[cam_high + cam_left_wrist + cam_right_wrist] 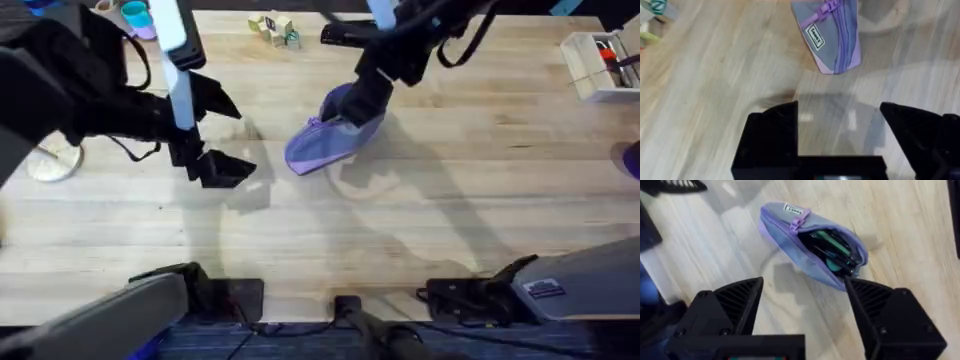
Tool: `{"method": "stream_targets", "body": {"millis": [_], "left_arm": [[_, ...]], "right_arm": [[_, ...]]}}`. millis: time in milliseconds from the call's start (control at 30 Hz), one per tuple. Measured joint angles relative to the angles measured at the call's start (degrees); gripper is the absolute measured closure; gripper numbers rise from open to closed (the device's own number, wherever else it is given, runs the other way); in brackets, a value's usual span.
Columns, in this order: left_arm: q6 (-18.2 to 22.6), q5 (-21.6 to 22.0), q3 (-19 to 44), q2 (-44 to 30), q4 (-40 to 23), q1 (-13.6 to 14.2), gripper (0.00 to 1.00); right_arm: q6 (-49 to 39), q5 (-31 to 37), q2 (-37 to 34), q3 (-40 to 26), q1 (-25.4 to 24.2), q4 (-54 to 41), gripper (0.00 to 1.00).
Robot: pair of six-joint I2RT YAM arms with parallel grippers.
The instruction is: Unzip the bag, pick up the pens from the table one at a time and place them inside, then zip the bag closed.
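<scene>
The bag (807, 242) lies on the desk (420, 230) with its zip partly open and dark pens (832, 247) inside; the right hand (805, 305) hovers wide above it, likely to zip; the left hand (840, 130) waits wide nearby.

Robotics lab bench: pale butcher-block table (420, 230), two arm bases bolted at its near edge, cables, test props along far edge.
</scene>
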State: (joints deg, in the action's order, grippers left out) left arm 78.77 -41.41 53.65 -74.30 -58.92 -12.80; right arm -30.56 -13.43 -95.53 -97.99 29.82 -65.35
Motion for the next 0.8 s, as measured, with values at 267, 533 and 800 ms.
{"method": "stream_targets", "body": {"millis": [267, 533, 800], "left_arm": [[1.95, 0.0, -0.02, -5.55, 0.86, 0.0, 0.007], [2.31, -0.06, -0.02, -6.01, 1.29, 0.0, 0.007], [2.31, -0.22, -0.02, -6.01, 1.29, 0.0, 0.008]], "right_arm": [[5.48, -0.34, 0.0, -5.6, 0.64, -2.8, 0.007], [8.3, -0.4, -1.04, -7.24, 2.85, -2.43, 0.007], [10.27, -2.21, -5.63, -7.29, 6.54, -1.11, 0.005]]}}
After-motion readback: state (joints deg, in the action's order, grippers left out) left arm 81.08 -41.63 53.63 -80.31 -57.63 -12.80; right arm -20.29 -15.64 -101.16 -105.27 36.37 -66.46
